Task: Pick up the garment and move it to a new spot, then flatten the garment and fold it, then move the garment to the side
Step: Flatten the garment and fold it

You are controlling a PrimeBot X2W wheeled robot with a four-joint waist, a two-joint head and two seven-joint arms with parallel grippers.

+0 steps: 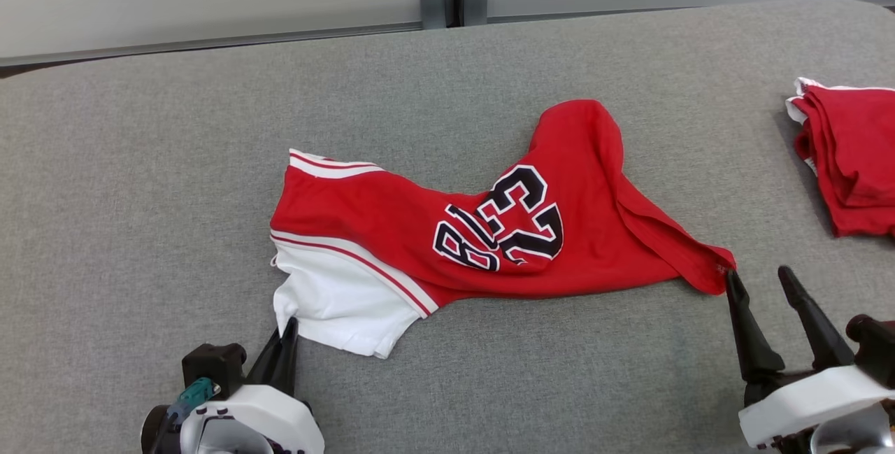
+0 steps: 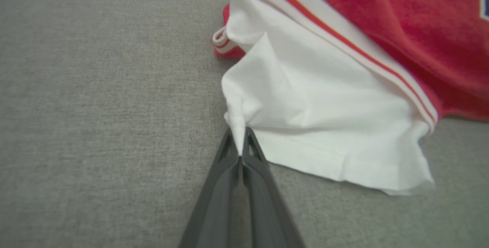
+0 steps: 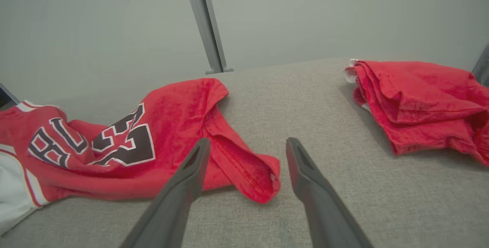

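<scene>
The red jersey (image 1: 489, 230) lay crumpled on the grey surface (image 1: 140, 195), number facing up. The left end effector (image 1: 285, 328) was clamped on the jersey's white corner, pinching a fold of cloth. The right end effector (image 1: 759, 278) stood with fingers spread, holding nothing, just beside the jersey's red corner. A folded red pile (image 1: 853, 160) sat well apart from the jersey, beyond that corner.

3 views of 1 counter (image 1: 140, 160)
Head looks down from above; both wrist cameras skim low and close, sharing the red garment (image 1: 391, 216) with it.
</scene>
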